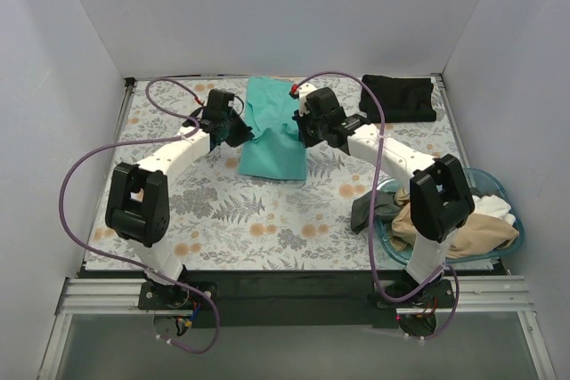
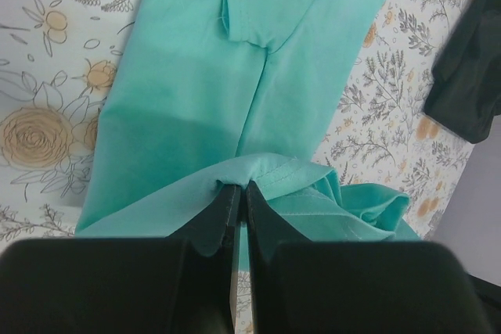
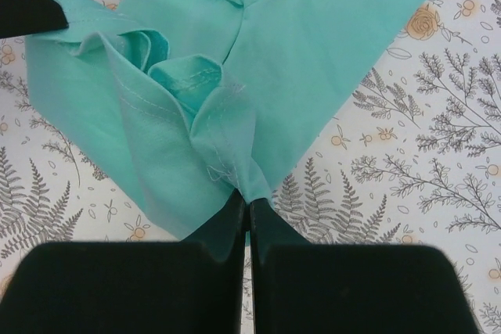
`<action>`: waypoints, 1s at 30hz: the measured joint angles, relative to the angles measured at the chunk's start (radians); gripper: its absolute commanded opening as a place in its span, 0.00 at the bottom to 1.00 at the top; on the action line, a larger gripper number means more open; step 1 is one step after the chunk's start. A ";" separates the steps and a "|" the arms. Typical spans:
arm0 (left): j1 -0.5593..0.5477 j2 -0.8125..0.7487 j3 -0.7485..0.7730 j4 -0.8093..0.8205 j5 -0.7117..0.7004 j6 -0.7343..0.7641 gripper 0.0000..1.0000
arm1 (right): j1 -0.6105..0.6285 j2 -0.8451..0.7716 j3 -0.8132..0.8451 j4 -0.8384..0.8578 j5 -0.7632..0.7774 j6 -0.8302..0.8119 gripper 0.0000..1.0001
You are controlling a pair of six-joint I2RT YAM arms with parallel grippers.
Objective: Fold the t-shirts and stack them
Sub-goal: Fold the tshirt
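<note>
The bright teal t-shirt (image 1: 272, 144) lies partly folded at the middle back of the floral tablecloth. My left gripper (image 1: 239, 133) is shut on its hem at the left side; the left wrist view shows the pinched fabric (image 2: 243, 174) between the fingertips. My right gripper (image 1: 303, 133) is shut on its right edge; the right wrist view shows a bunched hem (image 3: 235, 162) held well above the cloth. A folded black t-shirt (image 1: 399, 98) lies at the back right. Tan (image 1: 463, 233), white (image 1: 492, 206) and dark grey (image 1: 370, 209) shirts sit in the basket.
The translucent blue plastic basket (image 1: 519, 229) stands at the front right, with the dark grey shirt hanging over its left rim. White walls close in the table on three sides. The black shirt's edge shows in the left wrist view (image 2: 466, 76).
</note>
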 measured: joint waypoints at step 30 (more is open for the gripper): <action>0.071 0.279 0.170 0.004 0.042 0.045 0.61 | -0.116 0.357 0.269 -0.016 -0.142 -0.089 0.72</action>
